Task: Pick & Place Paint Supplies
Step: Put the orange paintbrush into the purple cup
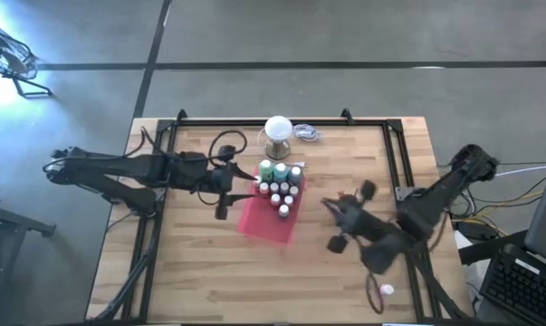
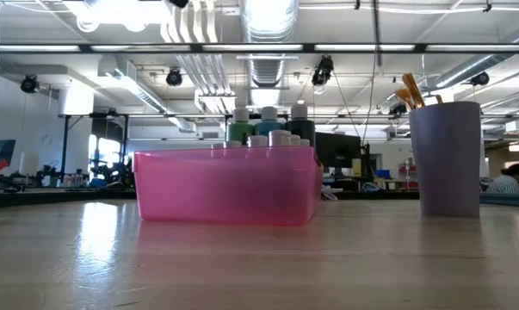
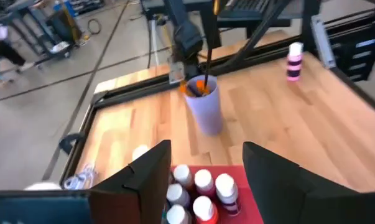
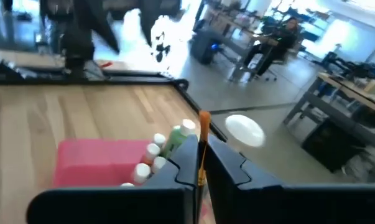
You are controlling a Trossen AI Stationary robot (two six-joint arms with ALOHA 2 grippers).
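A pink tray holds several white-capped paint bottles, also seen from table height. My left gripper hangs part open high above those bottles, at the tray's left side, with nothing between its fingers. My right gripper, right of the tray, is shut on a thin orange-brown brush. A lilac cup with more brushes stands on the table in front of the right arm. One pink bottle stands alone near the table's right front corner. My right gripper pinches the brush's thin handle between its two fingers. The handle lies across the fingers, and one end sticks out past them. The fingers hide the rest of the brush. It touches nothing else that shows.
A white ball-topped clear stand stands behind the tray near the far edge, with a coil of cable beside it. A black frame runs round the table's edges. Bare wood lies at the near side. People sit in the room beyond.
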